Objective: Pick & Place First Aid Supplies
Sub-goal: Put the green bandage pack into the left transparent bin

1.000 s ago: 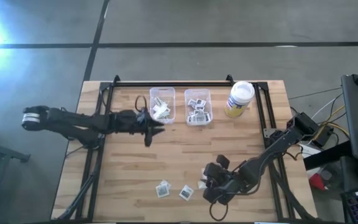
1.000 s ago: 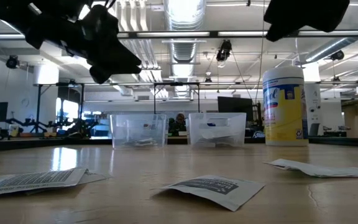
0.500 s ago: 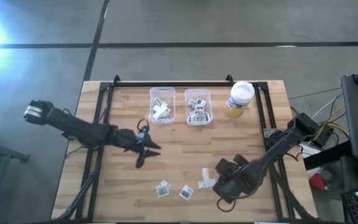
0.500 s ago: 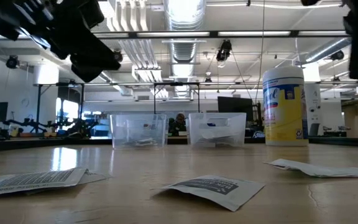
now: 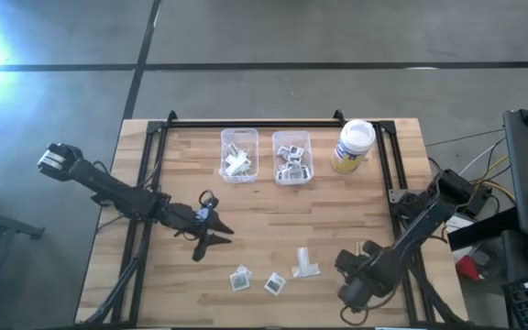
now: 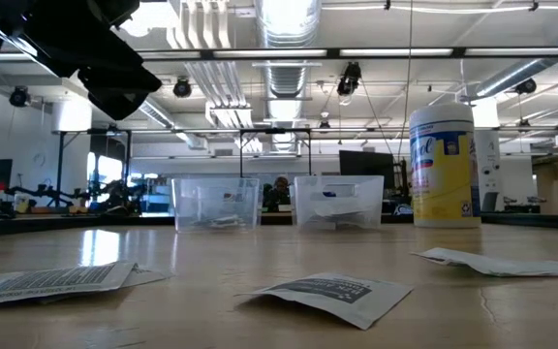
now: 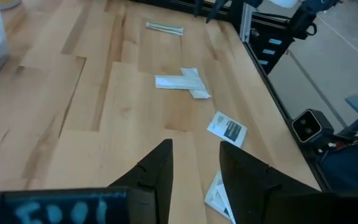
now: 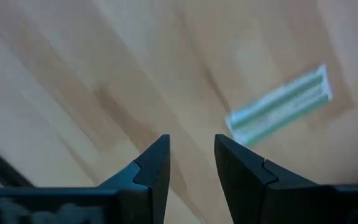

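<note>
The first aid supplies lie flat on the near part of the wooden table: three square packets [image 5: 239,278] [image 5: 274,283], two of them overlapping, two crossed pale strips [image 5: 304,266] and a lone strip [image 5: 363,247]. More fill two clear bins [image 5: 239,154] [image 5: 292,158] at the far side. My left gripper [image 5: 214,243] hangs open above bare wood left of the packets, pointing toward them [image 7: 194,168]. My right gripper [image 5: 354,275] stands open near the right front, pointing down, with a green-striped strip [image 8: 278,106] lying beside it, outside its fingers.
A white-lidded yellow jar [image 5: 353,145] stands at the far right beside the bins. Black rails [image 5: 388,174] run along the table's left, far and right sides. Bare wood lies between the bins and the packets.
My left gripper has swung away from the left bin toward the table's near edge, and now hangs over the middle left. My right gripper has gone from over the crossed strips toward the right and near edges, tipping to point down; the strips now show uncovered.
</note>
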Action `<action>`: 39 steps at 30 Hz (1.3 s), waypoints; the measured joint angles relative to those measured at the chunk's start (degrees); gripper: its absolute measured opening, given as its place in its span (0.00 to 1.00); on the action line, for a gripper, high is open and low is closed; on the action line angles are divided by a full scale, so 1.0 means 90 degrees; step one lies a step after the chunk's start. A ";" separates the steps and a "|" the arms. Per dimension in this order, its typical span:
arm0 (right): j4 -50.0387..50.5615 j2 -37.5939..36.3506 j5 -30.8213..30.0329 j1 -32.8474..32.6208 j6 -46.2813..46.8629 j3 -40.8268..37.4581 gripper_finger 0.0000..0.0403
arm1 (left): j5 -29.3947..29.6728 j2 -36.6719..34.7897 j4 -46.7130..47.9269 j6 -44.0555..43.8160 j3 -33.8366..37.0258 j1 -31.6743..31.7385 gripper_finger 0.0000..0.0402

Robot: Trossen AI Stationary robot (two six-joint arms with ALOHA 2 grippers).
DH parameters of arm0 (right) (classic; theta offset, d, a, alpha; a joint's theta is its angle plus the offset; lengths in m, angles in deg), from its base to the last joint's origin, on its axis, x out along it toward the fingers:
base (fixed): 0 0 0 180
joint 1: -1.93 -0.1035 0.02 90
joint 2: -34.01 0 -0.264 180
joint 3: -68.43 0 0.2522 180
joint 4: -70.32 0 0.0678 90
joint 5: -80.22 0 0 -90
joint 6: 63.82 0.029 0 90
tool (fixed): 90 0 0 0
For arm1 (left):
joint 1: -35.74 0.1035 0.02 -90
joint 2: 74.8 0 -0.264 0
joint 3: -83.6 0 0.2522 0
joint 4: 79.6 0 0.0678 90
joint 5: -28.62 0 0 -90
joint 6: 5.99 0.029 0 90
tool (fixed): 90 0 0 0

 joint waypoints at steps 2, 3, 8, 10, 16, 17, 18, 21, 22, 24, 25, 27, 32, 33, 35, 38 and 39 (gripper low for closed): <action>-0.0014 0.0000 0.0200 -0.0152 -0.0139 -0.0116 0.30 | 0.0057 0.0000 0.0000 -0.0002 0.0000 -0.0019 0.30; -0.0022 0.0000 0.0219 -0.0229 -0.0197 -0.0173 0.29 | 0.0057 0.0000 0.0000 -0.0002 0.0000 -0.0019 0.30; -0.0027 0.0000 0.0219 -0.0511 -0.0470 -0.0377 0.30 | 0.0057 0.0000 0.0000 -0.0012 0.0000 -0.0019 0.30; -0.0030 0.0000 0.0218 -0.0616 -0.0695 -0.0438 0.31 | 0.0057 0.0000 0.0002 -0.0015 0.0000 -0.0019 0.30; -0.0047 0.0000 0.0193 -0.0977 -0.1497 -0.0719 0.35 | 0.0116 0.0000 0.0005 -0.0020 0.0002 -0.0019 0.30; -0.0047 0.0000 0.0192 -0.1025 -0.1569 -0.0789 0.36 | 0.0161 0.0000 0.0005 -0.0022 0.0002 -0.0019 0.30; -0.0050 0.0000 0.0190 -0.1068 -0.1603 -0.0863 0.36 | 0.0209 0.0000 0.0005 -0.0022 0.0002 -0.0019 0.30; -0.0054 0.0000 0.0178 -0.1162 -0.1626 -0.1093 0.37 | 0.0294 0.0000 0.0007 -0.0022 0.0002 -0.0019 0.30; -0.0060 0.0000 0.0175 -0.1172 -0.1608 -0.1173 0.38 | 0.0311 0.0000 0.0007 -0.0022 0.0002 -0.0019 0.30; -0.0057 0.0000 0.0175 -0.1172 -0.1549 -0.1325 0.38 | 0.0319 0.0000 0.0007 -0.0022 0.0002 -0.0019 0.30; -0.0060 0.0000 0.0175 -0.1170 -0.1540 -0.1395 0.38 | 0.0320 0.0000 0.0008 -0.0022 0.0002 -0.0019 0.30; -0.0089 0.0000 0.0173 -0.1167 -0.1540 -0.1496 0.37 | 0.0324 0.0000 0.0010 -0.0022 0.0002 -0.0019 0.30; -0.0525 0.0000 0.0144 -0.1167 -0.1424 -0.1656 0.35 | 0.0336 0.0000 0.0012 -0.0022 0.0002 -0.0019 0.30; -0.0637 0.0000 0.0144 -0.1167 -0.1414 -0.1669 0.35 | 0.0339 0.0000 0.0015 -0.0022 0.0002 -0.0019 0.30; -0.0818 0.0000 0.0130 -0.1167 -0.1415 -0.1686 0.34 | 0.0341 0.0000 0.0015 -0.0022 0.0002 -0.0019 0.30; -0.0886 0.0000 -0.0090 -0.1169 -0.1414 -0.1649 0.32 | 0.0344 0.0000 0.0011 -0.0037 0.0003 -0.0019 0.30; -0.0902 0.0000 -0.0183 -0.1167 -0.1419 -0.1624 0.31 | 0.0344 0.0000 0.0012 -0.0058 0.0005 -0.0019 0.30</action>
